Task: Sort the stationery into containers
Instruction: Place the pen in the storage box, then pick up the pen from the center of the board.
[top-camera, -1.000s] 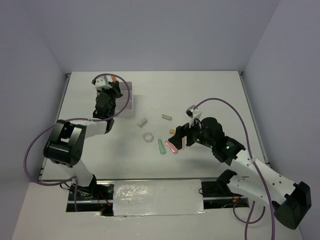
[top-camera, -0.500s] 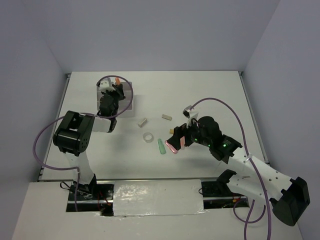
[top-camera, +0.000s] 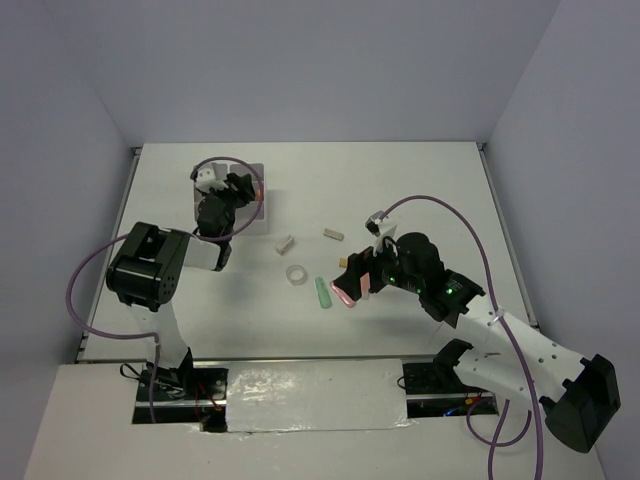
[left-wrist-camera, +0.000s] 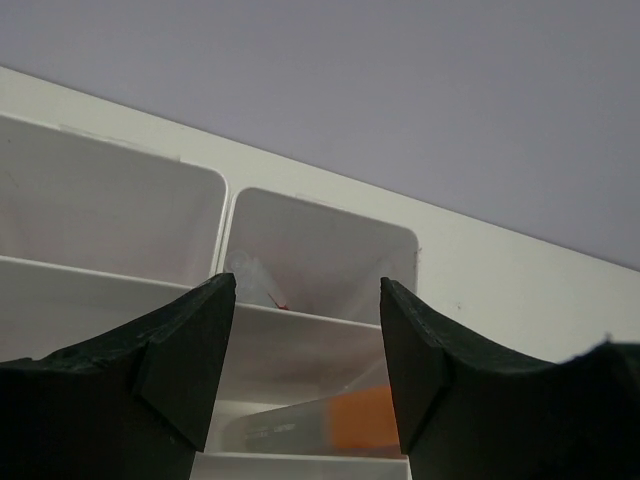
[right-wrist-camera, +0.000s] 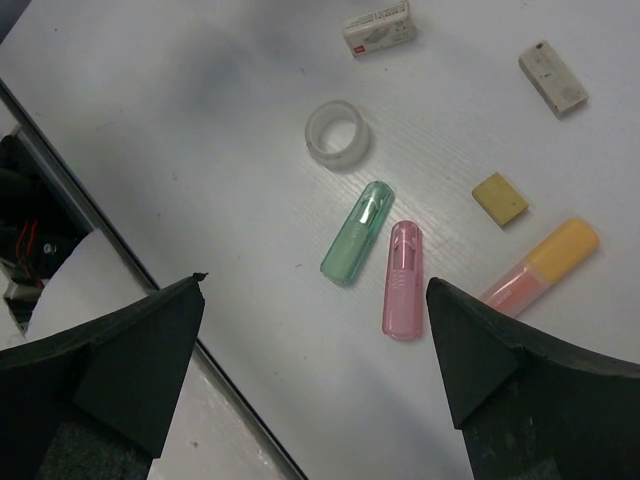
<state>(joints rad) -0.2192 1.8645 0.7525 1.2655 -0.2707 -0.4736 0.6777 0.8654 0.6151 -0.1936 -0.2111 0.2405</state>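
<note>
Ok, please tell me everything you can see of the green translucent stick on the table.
The translucent green plastic stick is a short capsule with rounded ends; a seam appears to separate cap from body. It lies flat and slanted on the white table. The translucent pink plastic stick lies just beside it with a narrow gap, and the clear plastic tape ring sits near one end, apart. Only the table touches it.
</note>
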